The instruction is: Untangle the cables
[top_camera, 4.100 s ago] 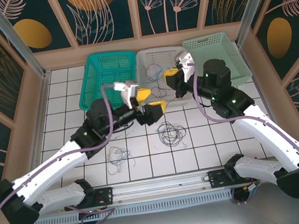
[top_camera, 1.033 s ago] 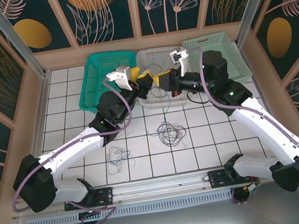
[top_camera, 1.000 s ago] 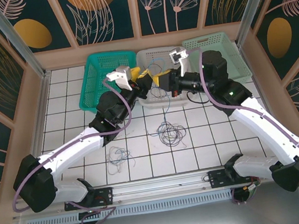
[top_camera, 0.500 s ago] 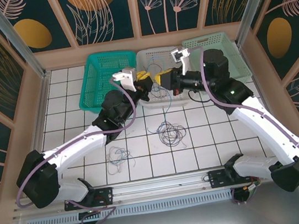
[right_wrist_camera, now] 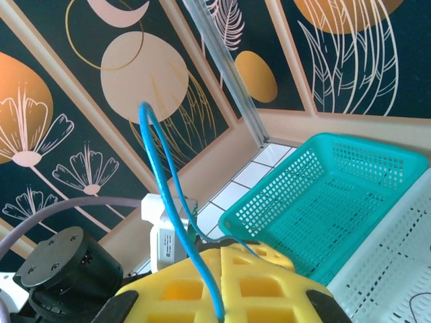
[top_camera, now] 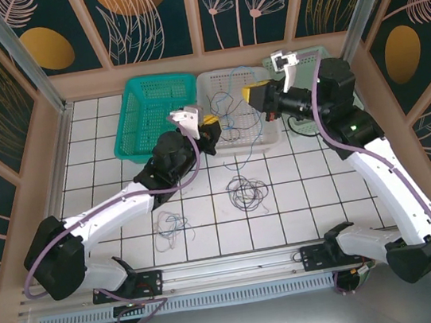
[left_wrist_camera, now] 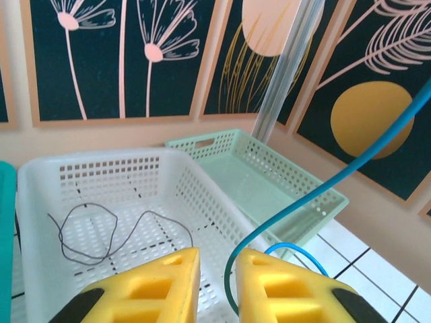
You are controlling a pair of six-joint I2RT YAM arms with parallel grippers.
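Note:
A blue cable [top_camera: 225, 101] stretches between my two grippers above the white basket [top_camera: 270, 139]. My right gripper [top_camera: 252, 94] is shut on it; in the right wrist view the blue cable [right_wrist_camera: 165, 182] rises out of the seam of the closed yellow fingers [right_wrist_camera: 222, 250]. My left gripper [top_camera: 210, 125] hovers at the basket's front left. Its yellow fingers stand a narrow gap apart [left_wrist_camera: 217, 259], and the blue cable [left_wrist_camera: 323, 185] runs down through that gap along the right finger. A dark tangle of cables [top_camera: 245, 191] lies on the tiles, with a pale cable [top_camera: 170, 226] to its left.
Three baskets line the back wall: teal [top_camera: 133, 133], white, and mint [top_camera: 309, 56]. A thin dark cable [left_wrist_camera: 108, 229] lies inside the white basket [left_wrist_camera: 101, 171]. The mint basket [left_wrist_camera: 269, 175] holds nothing I can see. The teal basket [right_wrist_camera: 337, 195] sits at the right of my right gripper's view.
My right gripper has pulled back and to the right with the blue cable, away from the left gripper. The left gripper's jaws have narrowed around the cable.

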